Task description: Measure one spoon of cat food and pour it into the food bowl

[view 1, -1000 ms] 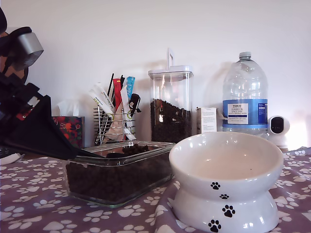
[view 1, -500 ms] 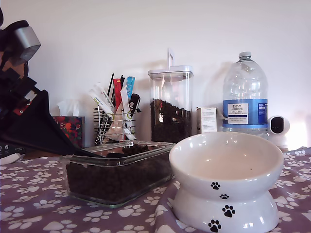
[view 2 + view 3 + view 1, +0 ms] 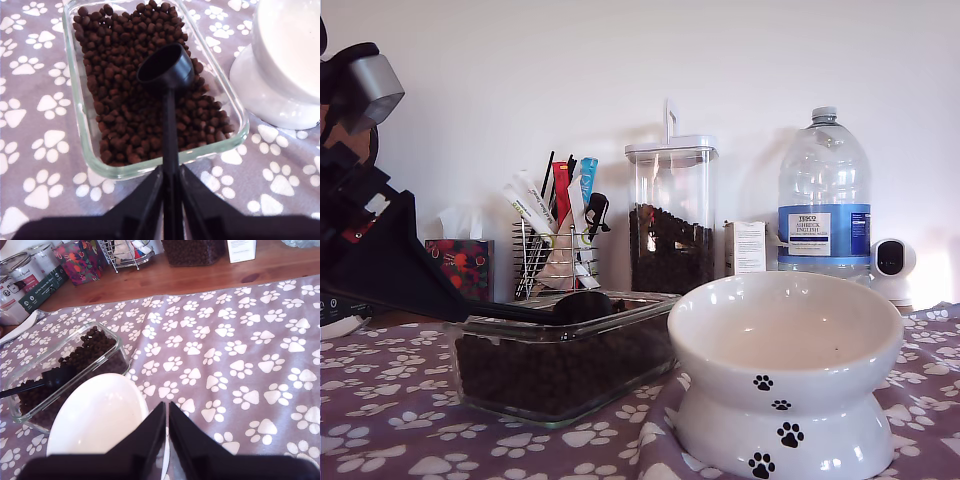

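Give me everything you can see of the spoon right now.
The spoon is matte black plastic with a thin straight handle and a small round cup. My first gripper clamps the handle's end. The cup looks empty, mouth tipped away, hovering at or just above the cat food in the glass dish.

You see soft, even daylight; the food bowl (image 3: pixel 785 345) shows glossy highlights on its rim, and beside it the wall looks washed out.
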